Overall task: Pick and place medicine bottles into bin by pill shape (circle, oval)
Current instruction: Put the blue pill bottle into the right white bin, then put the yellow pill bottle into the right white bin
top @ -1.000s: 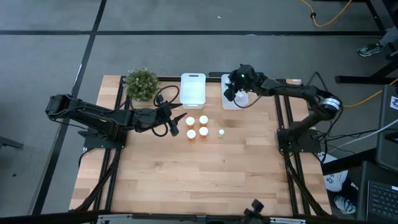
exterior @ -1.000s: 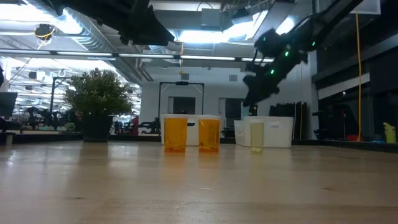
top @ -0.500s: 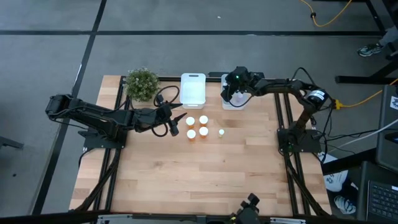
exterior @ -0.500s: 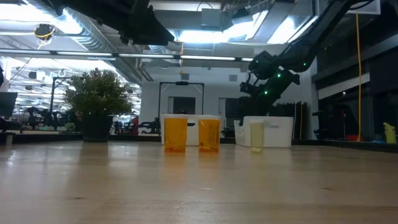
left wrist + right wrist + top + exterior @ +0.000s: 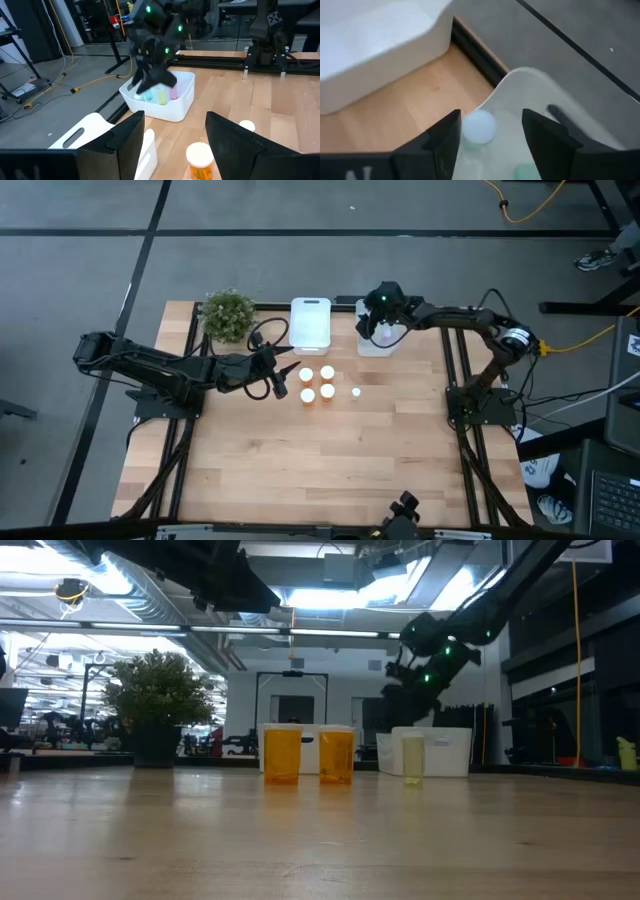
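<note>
The right gripper point(image 5: 381, 323) hangs over the right-hand bin point(image 5: 364, 344) at the table's far edge, having sunk a little lower over it within the last second; its fingers now stand apart, where a moment ago they were nearly closed; in the right wrist view a pale bottle point(image 5: 479, 127) sits between and below the fingers, inside the bin, so by my judgement that bottle has just been let go and 1 more is sorted; the left wrist view shows several small bottles point(image 5: 159, 93) already standing in that bin. The left gripper point(image 5: 281, 385) waits raised beside the group, fingers partly open and empty. On the table 4 orange bottles point(image 5: 317, 383) with white caps and 1 small pale bottle point(image 5: 355, 392) remain, close together near the middle; the second bin point(image 5: 310, 323) stands just left of the first. The wooden table point(image 5: 300, 470) is otherwise bare, with a potted plant point(image 5: 228, 315) at its far left corner; around it lie grey floor and cables, and the low view shows a lit workshop behind.
</note>
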Robot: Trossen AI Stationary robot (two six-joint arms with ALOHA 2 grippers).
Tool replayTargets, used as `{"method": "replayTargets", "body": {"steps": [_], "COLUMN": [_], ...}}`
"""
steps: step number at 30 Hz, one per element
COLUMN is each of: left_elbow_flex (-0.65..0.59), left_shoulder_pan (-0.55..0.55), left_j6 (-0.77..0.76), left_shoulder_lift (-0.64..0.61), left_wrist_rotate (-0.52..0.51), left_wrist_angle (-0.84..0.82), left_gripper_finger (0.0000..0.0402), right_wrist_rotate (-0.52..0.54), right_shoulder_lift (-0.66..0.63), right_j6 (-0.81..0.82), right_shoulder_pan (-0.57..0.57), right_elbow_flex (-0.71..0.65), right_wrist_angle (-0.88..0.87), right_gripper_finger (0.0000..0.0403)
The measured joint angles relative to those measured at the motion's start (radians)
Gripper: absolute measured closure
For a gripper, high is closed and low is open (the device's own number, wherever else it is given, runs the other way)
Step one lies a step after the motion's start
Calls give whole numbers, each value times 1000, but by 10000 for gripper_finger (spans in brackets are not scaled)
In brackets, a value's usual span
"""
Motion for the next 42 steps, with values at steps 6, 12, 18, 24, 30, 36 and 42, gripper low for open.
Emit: {"method": "replayTargets", "body": {"steps": [6, 12, 18, 24, 30, 36, 42], "left_elbow_flex": [0, 0, 0, 0, 0, 0, 0], "left_shoulder_pan": [0, 0, 0, 0, 0, 0, 0], "left_j6": [0, 0, 0, -1, -2, -4, -4], "left_shoulder_lift": [0, 0, 0, 0, 0, 0, 0], "left_wrist_rotate": [0, 0, 0, 0, 0, 0, 0], "left_wrist_angle": [0, 0, 0, 0, 0, 0, 0], "left_gripper_finger": [198, 198, 198, 198, 198, 198, 198], "right_wrist_rotate": [-10, -164, -198, -217, -209, -157, -142], "right_shoulder_lift": [-149, -349, -503, -604, -616, -559, -417], "right_j6": [73, 132, 203, 317, 368, 323, 208], "right_shoulder_pan": [25, 136, 312, 479, 542, 563, 617], "right_elbow_flex": [74, 23, -137, -307, -451, -506, -478], "right_wrist_angle": [-233, -398, -451, -429, -254, -119, -13], "right_gripper_finger": [185, 185, 185, 185, 185, 185, 185]}}
